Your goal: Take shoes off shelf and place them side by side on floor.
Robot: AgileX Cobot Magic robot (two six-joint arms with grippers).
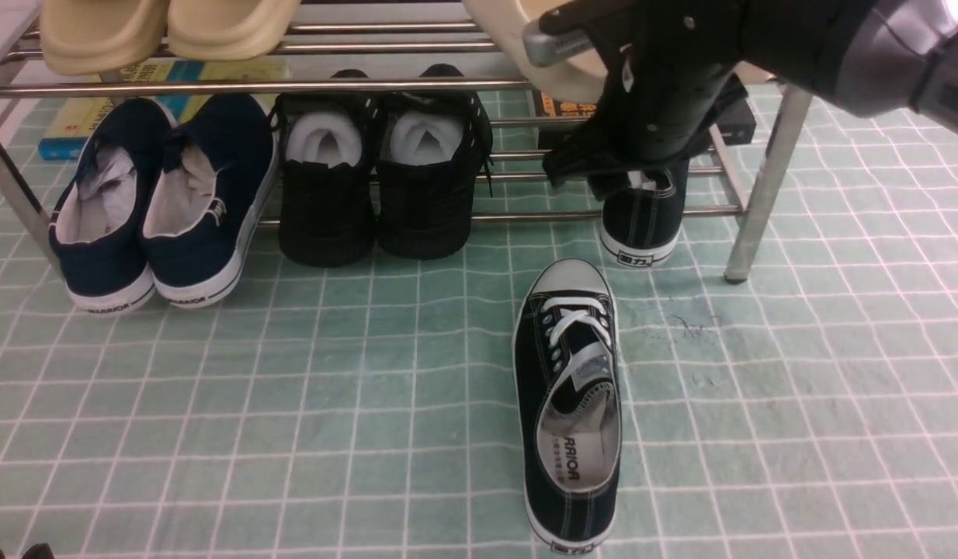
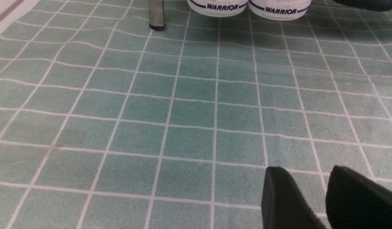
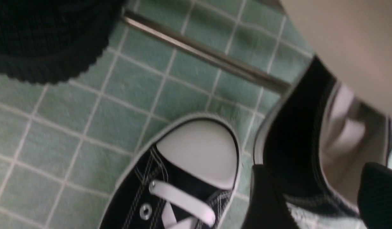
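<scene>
Fig.: R gripper (image 3: 318, 171) straddles heel of 2nd sneaker (image 1: 640, 225) on shelf (image 1: 762, 186) lower tier; whether jaws bite, can't tell. Mate (image 1: 568, 404) lies on floor (image 1: 293, 388) nearby. L gripper (image 2: 307, 178) parted, empty. Risk: you pull w/ loose hold, shoe snags shelf, drops onto mate.

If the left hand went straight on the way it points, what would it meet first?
Probably the heel of a navy slip-on; only bare floor lies before the left hand, though depth is unclear.
</scene>
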